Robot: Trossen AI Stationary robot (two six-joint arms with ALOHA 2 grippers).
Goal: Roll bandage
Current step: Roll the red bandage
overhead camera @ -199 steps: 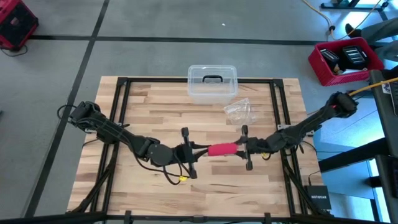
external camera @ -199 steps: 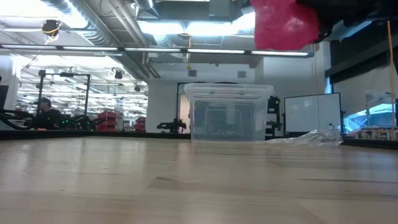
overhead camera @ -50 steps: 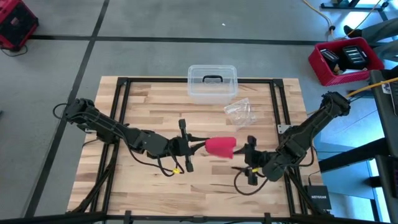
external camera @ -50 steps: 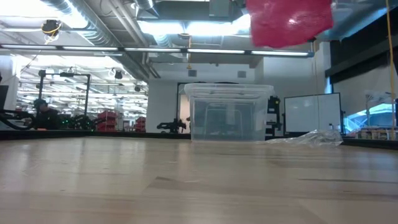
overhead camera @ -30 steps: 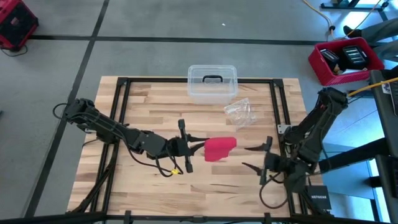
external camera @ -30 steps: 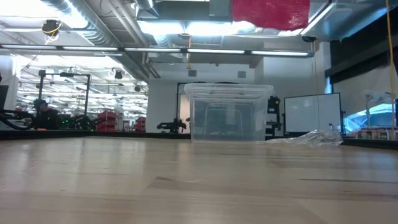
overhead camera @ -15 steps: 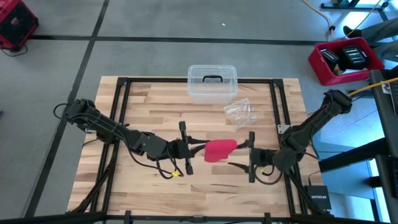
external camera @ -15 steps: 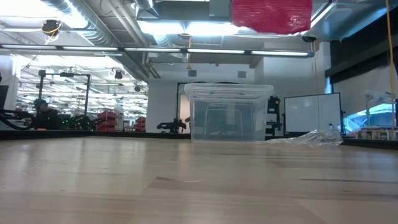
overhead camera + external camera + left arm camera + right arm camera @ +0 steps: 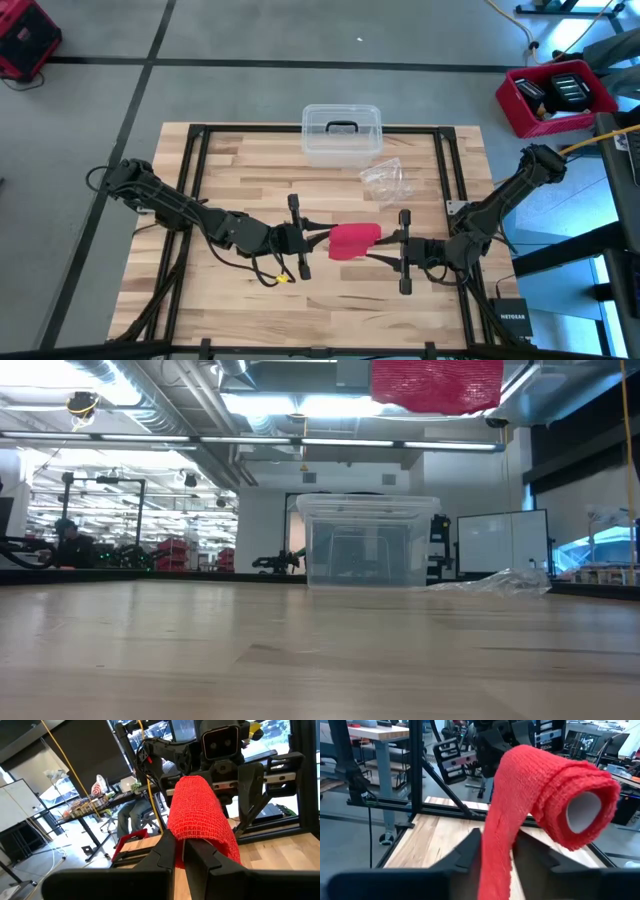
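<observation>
Above the table's [image 9: 250,160] front half, both grippers are meeting over the bandage [image 9: 352,240], lifted clear of the wood. The left gripper [image 9: 318,237] is clenching one end; the right gripper [image 9: 381,252] is closing around its hanging tail. Farther back a clear box [image 9: 341,133] is sitting.

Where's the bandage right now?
In the high view the bandage hangs above the table's middle, between the left end effector on its left and the right end effector on its right, nearer than the clear box.
</observation>
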